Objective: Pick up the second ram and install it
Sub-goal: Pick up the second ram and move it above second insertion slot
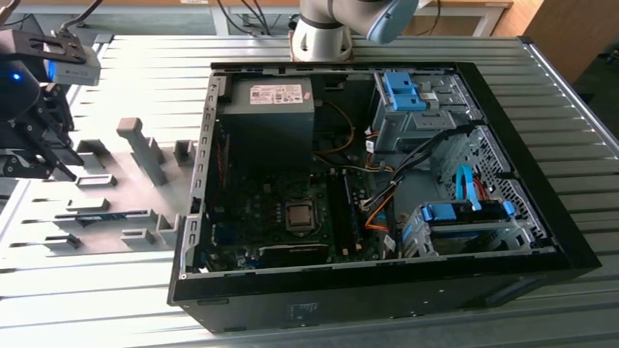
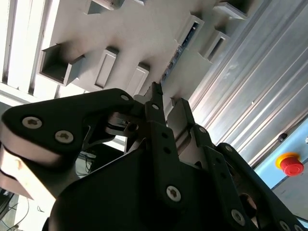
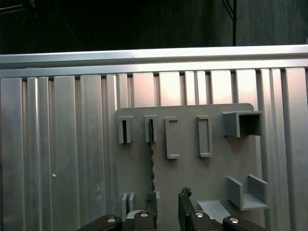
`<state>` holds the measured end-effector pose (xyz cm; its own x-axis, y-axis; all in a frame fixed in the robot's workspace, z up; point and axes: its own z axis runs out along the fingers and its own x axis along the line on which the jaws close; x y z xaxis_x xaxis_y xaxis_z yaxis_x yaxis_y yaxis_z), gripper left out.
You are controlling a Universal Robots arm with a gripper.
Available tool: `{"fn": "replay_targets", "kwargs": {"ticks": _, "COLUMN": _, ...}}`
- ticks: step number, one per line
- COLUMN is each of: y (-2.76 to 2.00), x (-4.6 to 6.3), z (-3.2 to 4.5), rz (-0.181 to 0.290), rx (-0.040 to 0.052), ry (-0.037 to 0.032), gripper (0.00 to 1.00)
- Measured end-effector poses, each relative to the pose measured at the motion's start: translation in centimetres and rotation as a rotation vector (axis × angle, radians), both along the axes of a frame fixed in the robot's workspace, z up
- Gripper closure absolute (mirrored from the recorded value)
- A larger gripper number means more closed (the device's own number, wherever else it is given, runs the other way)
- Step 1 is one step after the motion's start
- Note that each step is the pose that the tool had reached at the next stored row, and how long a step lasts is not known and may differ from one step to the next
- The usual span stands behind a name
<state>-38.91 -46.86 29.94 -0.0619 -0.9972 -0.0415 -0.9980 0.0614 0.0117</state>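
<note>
Claw (image 3: 168, 201) narrowly parted, empty, above the grey holder plate (image 3: 192, 178). Ram stick (image 3: 153, 161) stands on edge in its slots, in line with one finger, not the gap. Lowering from here may hit its edge.

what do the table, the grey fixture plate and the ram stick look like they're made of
The table looks like bare metal, probably aluminium: ribbed slats with a bright sheen. The grey fixture plate is likely plastic: flat matte grey, no glare. The second ram, edge-on in its slot, is a thin dark strip; probably circuit board, though the edge alone leaves it open.
</note>
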Motion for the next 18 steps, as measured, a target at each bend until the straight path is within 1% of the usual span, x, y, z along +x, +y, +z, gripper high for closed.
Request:
{"fn": "replay_targets", "kwargs": {"ticks": 5, "y": -0.03, "x": 0.00, "z": -0.40, "rz": 0.000, "rx": -0.0002, "ry": 0.0002, "gripper": 0.68}}
{"fn": "replay_targets", "kwargs": {"ticks": 18, "y": -0.04, "x": 0.00, "z": -0.46, "rz": 0.002, "rx": -0.0004, "ry": 0.0000, "gripper": 0.68}}
